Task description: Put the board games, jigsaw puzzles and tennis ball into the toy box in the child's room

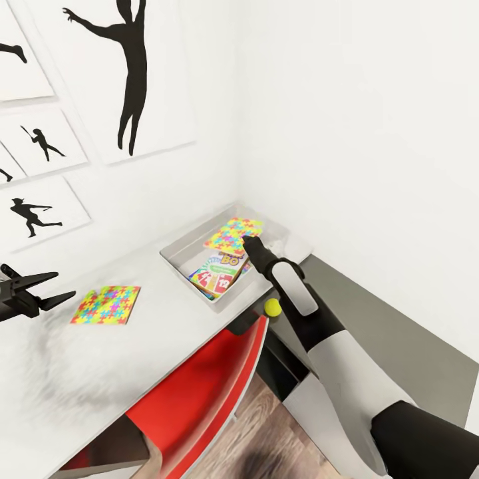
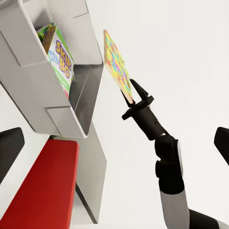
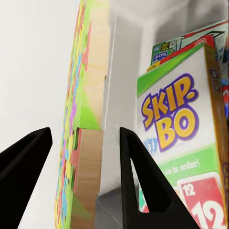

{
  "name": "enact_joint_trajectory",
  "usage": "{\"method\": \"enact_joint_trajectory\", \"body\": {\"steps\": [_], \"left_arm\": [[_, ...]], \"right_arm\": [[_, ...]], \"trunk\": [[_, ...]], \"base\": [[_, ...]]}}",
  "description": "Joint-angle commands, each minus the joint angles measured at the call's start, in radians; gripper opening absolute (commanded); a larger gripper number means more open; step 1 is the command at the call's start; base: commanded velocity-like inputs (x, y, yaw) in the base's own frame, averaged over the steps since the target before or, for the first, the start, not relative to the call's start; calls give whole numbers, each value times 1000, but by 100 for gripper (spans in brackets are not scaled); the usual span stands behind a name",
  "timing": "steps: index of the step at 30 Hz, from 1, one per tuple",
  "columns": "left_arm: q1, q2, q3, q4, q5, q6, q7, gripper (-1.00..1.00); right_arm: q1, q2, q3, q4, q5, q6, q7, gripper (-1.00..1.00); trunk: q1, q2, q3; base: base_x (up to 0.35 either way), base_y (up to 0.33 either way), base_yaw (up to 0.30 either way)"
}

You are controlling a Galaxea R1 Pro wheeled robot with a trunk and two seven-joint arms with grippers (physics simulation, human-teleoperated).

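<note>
The grey toy box (image 1: pixel 178 256) sits on the pale surface (image 1: pixel 100 359) in the corner of the white-walled room, and inside it lies the SKIP-BO game box (image 1: pixel 216 274), with what looks like another colourful game box (image 3: pixel 164 51) tucked behind it, though that one is mostly hidden. The right claw (image 1: pixel 249 241) is open around the edge of a jigsaw puzzle (image 1: pixel 233 235) over the toy box. The second jigsaw puzzle (image 1: pixel 106 305) lies flat on the surface, well apart from the box, near the left claw (image 1: pixel 48 289), which hangs spread and empty. The tennis ball (image 1: pixel 272 307) rests on the grey surface beyond the pale one's front edge, by the top of a red chair (image 1: pixel 199 392).
</note>
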Motion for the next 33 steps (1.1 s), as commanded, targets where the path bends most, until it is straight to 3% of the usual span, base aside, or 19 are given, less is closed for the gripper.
{"method": "enact_joint_trajectory", "body": {"steps": [1, 7, 16, 33], "left_arm": [[-1, 1, -4, 1, 1, 11, -6, 100], [-1, 1, -4, 1, 1, 10, -8, 100], [-1, 1, -5, 1, 1, 11, -8, 100], [-1, 0, -6, 1, 1, 11, -9, 100]], "right_arm": [[-1, 0, 0, 2, -2, 3, -7, -100], [-1, 0, 2, 17, -1, 5, -6, -100], [-1, 0, 41, 19, -2, 3, -6, -100], [-1, 0, 44, 19, -2, 3, -6, -100]], "trunk": [[1, -2, -2], [1, -2, -2], [1, -2, -2], [1, -2, -2]], "base": [[0, 4, 0], [1, 8, 0], [22, 52, 0], [26, 50, 0]]}}
